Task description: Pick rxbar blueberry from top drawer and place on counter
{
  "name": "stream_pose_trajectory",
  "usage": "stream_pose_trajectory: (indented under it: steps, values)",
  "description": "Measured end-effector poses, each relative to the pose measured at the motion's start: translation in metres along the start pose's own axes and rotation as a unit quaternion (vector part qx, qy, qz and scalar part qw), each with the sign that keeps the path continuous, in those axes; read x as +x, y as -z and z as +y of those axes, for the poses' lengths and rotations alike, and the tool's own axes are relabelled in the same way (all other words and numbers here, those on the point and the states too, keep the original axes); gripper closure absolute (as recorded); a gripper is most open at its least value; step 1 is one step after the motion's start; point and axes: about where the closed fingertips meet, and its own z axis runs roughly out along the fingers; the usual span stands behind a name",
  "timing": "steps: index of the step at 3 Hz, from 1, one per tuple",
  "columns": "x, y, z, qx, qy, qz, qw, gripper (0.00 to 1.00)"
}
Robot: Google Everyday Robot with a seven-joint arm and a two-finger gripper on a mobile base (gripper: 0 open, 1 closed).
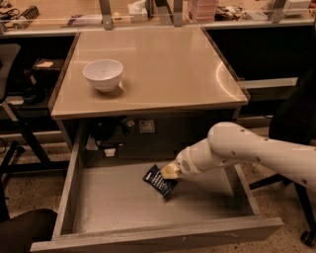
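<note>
The rxbar blueberry (158,181), a small dark navy wrapper with white lettering, sits in the middle of the open top drawer (118,207), tilted at an angle. My gripper (169,173) reaches down into the drawer from the right on a white arm (237,148). It is shut on the bar's upper right edge, with the bar at or just above the drawer bottom. The counter (163,64) is the glossy beige tabletop above the drawer.
A white bowl (103,74) stands on the counter's left side. A cluttered long desk with metal posts (106,12) runs behind it. Cables and a socket (146,126) sit under the counter behind the drawer. A dark chair (296,113) stands at the right.
</note>
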Motion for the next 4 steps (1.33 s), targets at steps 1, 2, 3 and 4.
stream_pose_trajectory:
  steps: [1,2,3,4]
  values:
    - [-0.016,0.027,-0.003,-0.008,-0.005,-0.015,0.9998,1.00]
    - [-0.025,0.049,-0.007,-0.010,-0.009,-0.023,0.9996,1.00]
    - [-0.033,0.087,-0.013,-0.015,-0.023,-0.037,0.9989,1.00]
    - [-0.045,0.135,-0.016,-0.013,-0.042,-0.048,0.9979,1.00]
